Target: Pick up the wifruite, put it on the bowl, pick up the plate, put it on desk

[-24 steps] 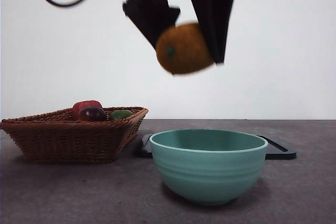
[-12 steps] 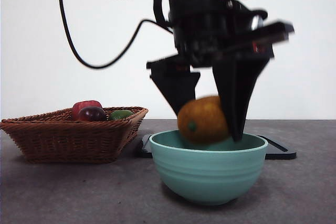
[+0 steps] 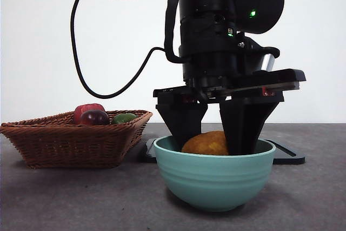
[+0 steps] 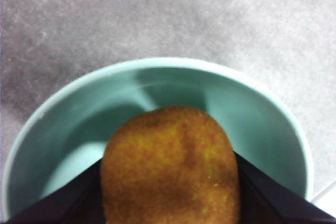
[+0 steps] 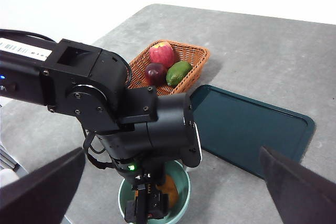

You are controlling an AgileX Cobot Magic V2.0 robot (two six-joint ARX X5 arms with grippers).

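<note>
Front view. My left gripper (image 3: 212, 143) reaches down from above into the bowl (image 3: 215, 178), a deep round mint-green ceramic vessel with horizontal ribs on its outside and a smooth rim. My two black wedge-shaped jaws stand on either side of the wifruite (image 3: 206, 144), a rounded orange-brown fruit with dull skin, and clasp it; only its upper part shows above the rim. The bowl stands on the surface (image 3: 65, 198), flat, dark grey, matte. To one side is a woven wicker basket (image 3: 70, 142) holding a red fruit (image 3: 86, 110), a dark purple fruit (image 3: 95, 117) and a green fruit (image 3: 125, 118). Behind the bowl a thin dark tray (image 3: 287, 157) lies flat, seen edge-on. A black cable (image 3: 102, 87) loops from the arm against the white wall.

Left wrist view. The wifruite (image 4: 170, 166) fills the space between my jaws, its skin finely pitted and mottled. Unlike the front view, this one shows the bowl's smooth glazed interior (image 4: 68, 140). Whether the fruit touches the bottom is hidden.

Right wrist view. My right gripper (image 5: 173, 192) hangs high above the scene, jaws spread wide apart and holding nothing. Only here does the tray (image 5: 247, 129) appear as a dark teal rounded rectangle, beside the basket (image 5: 189, 56).
</note>
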